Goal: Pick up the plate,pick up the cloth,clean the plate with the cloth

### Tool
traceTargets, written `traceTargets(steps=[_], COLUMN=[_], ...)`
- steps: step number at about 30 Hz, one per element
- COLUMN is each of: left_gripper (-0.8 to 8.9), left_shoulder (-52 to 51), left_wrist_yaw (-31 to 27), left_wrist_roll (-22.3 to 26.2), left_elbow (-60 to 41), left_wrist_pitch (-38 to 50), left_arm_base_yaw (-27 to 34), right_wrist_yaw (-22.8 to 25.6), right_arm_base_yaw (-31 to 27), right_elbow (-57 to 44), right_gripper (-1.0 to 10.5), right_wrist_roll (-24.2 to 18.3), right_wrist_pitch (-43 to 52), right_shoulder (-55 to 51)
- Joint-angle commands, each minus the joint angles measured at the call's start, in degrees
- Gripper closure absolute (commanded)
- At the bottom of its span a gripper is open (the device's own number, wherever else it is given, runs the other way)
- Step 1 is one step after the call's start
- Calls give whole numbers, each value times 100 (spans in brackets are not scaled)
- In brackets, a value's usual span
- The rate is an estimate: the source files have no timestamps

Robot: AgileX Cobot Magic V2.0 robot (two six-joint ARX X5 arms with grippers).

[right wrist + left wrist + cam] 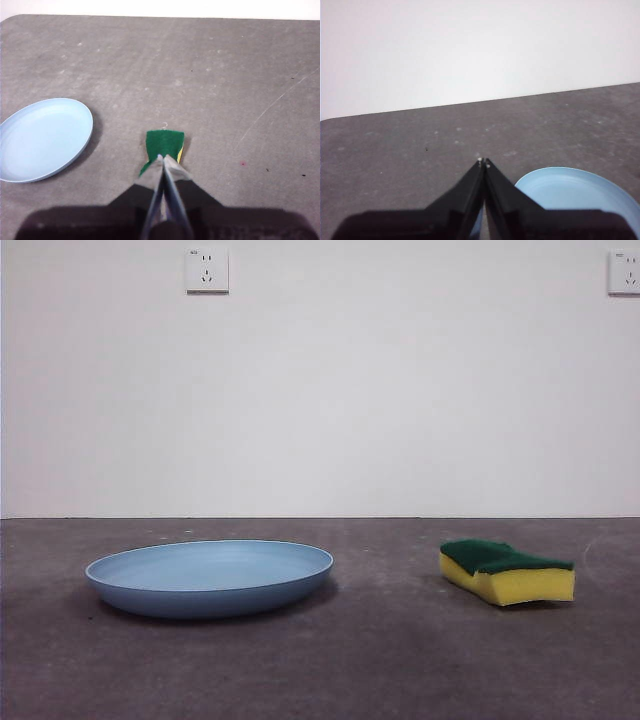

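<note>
The light-blue plate (210, 576) lies flat on the dark grey table, left of centre in the front view. The cloth, a yellow sponge with a dark green top (506, 571), rests on the table to its right. Neither arm shows in the front view. In the left wrist view my left gripper (483, 161) is shut and empty, hovering above the table with the plate (575, 189) just beside it. In the right wrist view my right gripper (161, 158) is shut and empty, high above the cloth (164, 144), with the plate (42, 137) off to one side.
A white wall stands behind the table, with two power sockets (207, 269) high on it. A thin pale scratch (272, 106) crosses the tabletop on the far side of the cloth from the plate.
</note>
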Motion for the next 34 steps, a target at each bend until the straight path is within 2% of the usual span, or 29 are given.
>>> traceTargets(steps=[1,9,15,34], left_gripper=[817,817,817,817], left_shoulder=[-170,-297,-487,-697], left_wrist_yaw=[179,225,205,201], left_wrist_roll=[66,22,48,11], left_elbow=[-546,-1480,-1569,-1794], left_wrist_pitch=[422,719,341,310], left_arm_base_yaw=[173,509,597,748], right_wrist_yaw=[13,15,17,17], right_arm_base_yaw=[9,9,9,7], right_elbow=[-42,-42,-42,-39], right_gripper=[946,946,946,946], right_wrist_roll=[55,55,55,55], right_wrist_pitch=[13,13,13,11], right_shoulder=[-9,-9,-9,-9])
